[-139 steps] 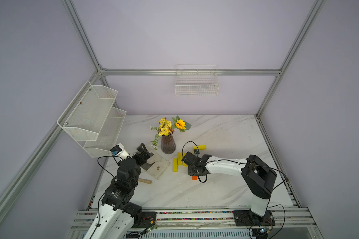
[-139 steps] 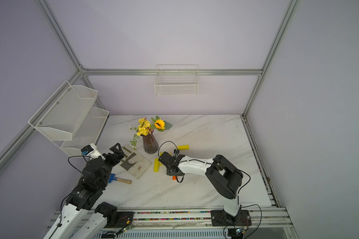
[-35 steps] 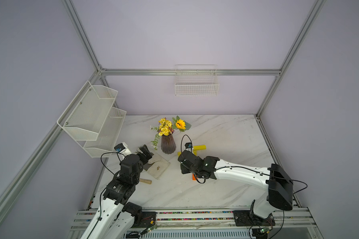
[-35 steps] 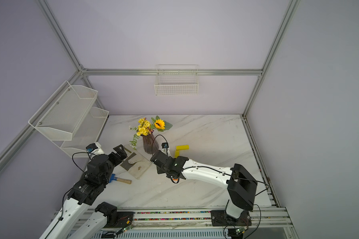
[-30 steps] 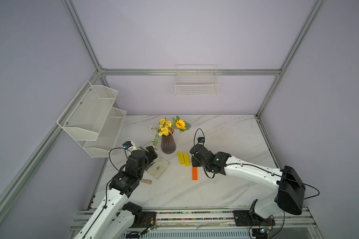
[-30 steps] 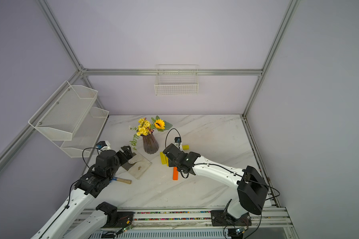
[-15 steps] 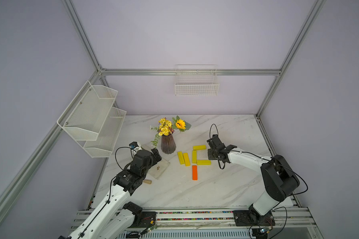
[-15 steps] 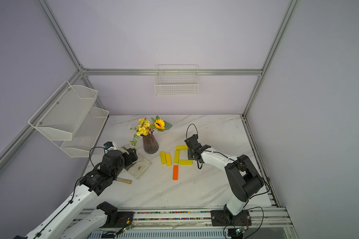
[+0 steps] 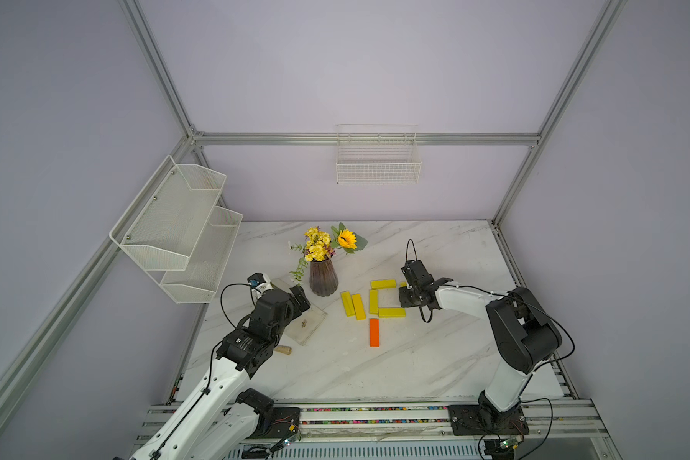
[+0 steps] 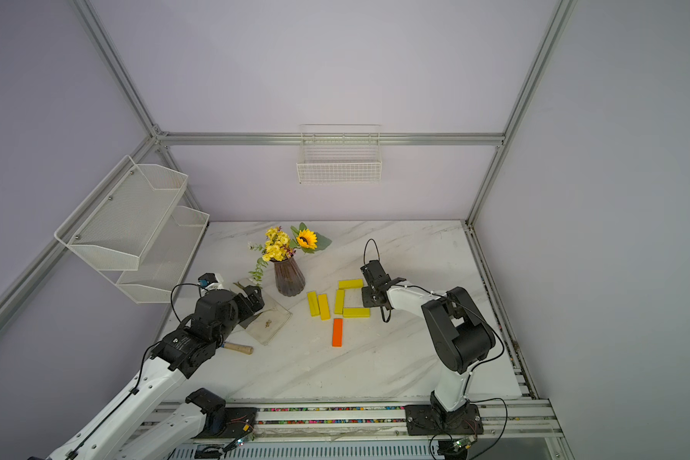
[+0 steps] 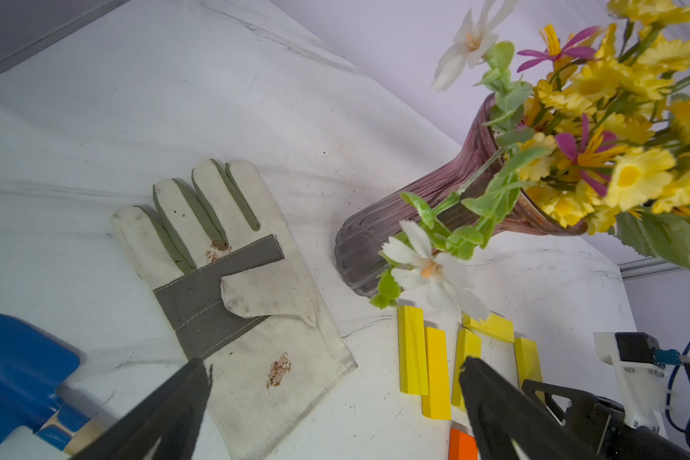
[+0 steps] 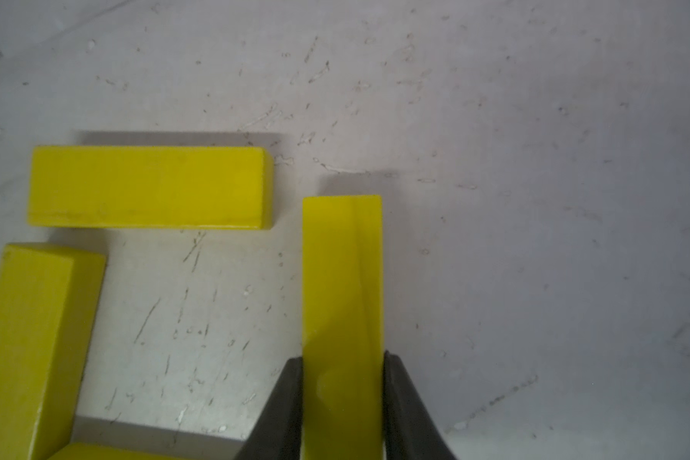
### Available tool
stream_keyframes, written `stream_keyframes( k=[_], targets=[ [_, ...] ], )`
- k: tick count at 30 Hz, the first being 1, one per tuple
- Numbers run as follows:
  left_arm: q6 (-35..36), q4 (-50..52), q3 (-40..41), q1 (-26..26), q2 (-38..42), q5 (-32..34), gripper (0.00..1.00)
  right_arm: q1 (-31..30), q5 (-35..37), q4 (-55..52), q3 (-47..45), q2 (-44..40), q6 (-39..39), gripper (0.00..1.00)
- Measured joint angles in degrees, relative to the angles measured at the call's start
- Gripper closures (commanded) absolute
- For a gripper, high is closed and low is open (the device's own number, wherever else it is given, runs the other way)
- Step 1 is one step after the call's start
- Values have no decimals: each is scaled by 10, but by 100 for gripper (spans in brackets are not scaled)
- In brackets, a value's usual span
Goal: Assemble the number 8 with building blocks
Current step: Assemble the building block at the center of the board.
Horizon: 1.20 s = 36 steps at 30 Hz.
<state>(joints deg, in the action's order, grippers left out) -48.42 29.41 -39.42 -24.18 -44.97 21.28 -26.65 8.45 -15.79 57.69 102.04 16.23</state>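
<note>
Bench point(image 9: 415, 358) of white marble, viewed from above, both my arms reaching over it. My right tool point(image 12: 342, 370) is clenched on a yellow block point(image 12: 341, 271), held lengthwise at the open right side of the part-built number 8 point(image 10: 356, 312). Three yellow blocks point(image 9: 373, 301) form its top, left and lower sides. Two spare yellow blocks point(image 9: 353, 305) lie side by side near the vase point(image 9: 323, 278). An orange block point(image 9: 374, 332) lies closer to me. My left tool point(image 11: 335, 364) hangs released, jaws wide, above a work glove point(image 11: 232, 271).
</note>
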Motion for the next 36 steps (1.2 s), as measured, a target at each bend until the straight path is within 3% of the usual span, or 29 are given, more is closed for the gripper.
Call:
stream_keyframes(
  k=[36],
  targets=[
    [0, -15, 0, -3, 3, 0, 0, 7, -61, 8, 10, 12, 71, 91]
  ],
)
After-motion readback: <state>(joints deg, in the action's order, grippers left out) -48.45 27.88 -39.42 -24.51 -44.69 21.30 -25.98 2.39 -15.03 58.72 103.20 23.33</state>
